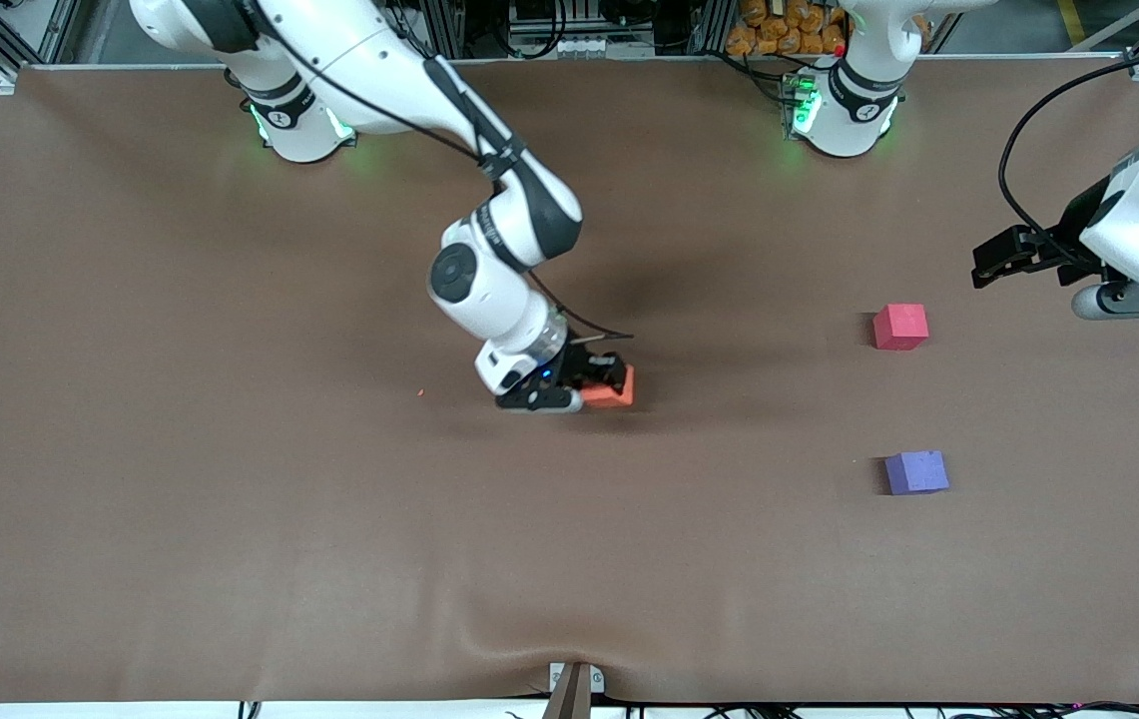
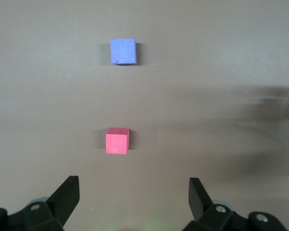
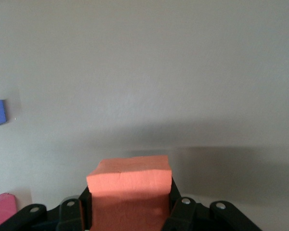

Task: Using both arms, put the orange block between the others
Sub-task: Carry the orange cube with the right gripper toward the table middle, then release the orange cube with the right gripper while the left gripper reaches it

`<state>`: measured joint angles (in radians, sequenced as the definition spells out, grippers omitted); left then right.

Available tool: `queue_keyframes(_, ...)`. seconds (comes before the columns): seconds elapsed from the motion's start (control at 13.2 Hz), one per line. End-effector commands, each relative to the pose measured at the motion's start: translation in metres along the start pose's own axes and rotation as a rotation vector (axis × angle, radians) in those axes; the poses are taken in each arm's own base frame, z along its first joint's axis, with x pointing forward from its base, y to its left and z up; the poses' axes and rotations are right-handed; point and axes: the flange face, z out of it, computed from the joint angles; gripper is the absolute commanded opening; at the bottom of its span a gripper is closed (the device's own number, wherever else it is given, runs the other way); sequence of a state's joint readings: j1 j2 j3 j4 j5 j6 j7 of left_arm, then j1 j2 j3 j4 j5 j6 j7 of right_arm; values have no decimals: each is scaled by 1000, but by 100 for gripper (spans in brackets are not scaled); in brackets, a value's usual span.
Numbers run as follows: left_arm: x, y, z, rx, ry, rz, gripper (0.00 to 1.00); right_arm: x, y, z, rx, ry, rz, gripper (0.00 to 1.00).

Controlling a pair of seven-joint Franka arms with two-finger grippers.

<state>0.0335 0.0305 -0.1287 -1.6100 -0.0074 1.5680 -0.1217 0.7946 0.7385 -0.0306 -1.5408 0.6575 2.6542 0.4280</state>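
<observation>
Space between the red-pink foam cube point(image 1: 900, 327) and the purple-blue foam cube point(image 1: 916, 472) stands free on the brown surface point(image 1: 230, 519), a slot for the bright orange foam cube point(image 1: 611, 388), gripped mid-surface, well apart from them, by the closed right tool point(image 1: 579, 391); the left tool point(image 1: 1023, 262), jaws spread wide and holding nothing, waits beside the red-pink cube

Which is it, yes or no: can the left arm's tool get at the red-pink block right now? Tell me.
Probably yes. The left tool is open and empty beside the red-pink block, with bare table between them.
</observation>
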Motion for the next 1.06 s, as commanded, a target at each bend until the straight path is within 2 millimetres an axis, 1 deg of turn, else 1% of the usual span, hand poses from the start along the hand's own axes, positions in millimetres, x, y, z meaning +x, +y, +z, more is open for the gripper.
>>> queue_keyframes(0.0,-4,2,0,-18,4,-9,100,-18,-3,17,-12,-19,9,53)
queue_keyframes(0.15,-4,4,2,-17,0,-6,100,-32,-4,33,-21,-20,-7,53)
queue_keyframes(0.23,-4,3,3,-17,-2,-8,100,-36,-2,39,-18,-6,-11,58)
queue_keyframes(0.3,-4,4,4,-16,-3,-6,100,-38,0,47,-18,12,-15,68)
queue_keyframes(0.38,-4,4,4,-16,-5,-6,100,-39,0,48,-8,40,-20,80)
queue_keyframes(0.46,-4,6,4,-16,-3,-2,100,-39,-2,47,-3,50,-23,100)
queue_keyframes(0.68,-2,12,6,-19,1,9,100,-32,-2,41,3,58,-19,100)
queue_keyframes(0.76,2,18,9,-22,-1,17,100,-27,-3,34,10,67,-15,100)
queue_keyframes(0.91,10,37,19,-26,-17,1,100,-3,0,8,18,71,11,100)
queue_keyframes(0.99,14,52,23,-27,-21,-14,100,10,2,-8,16,46,29,100)
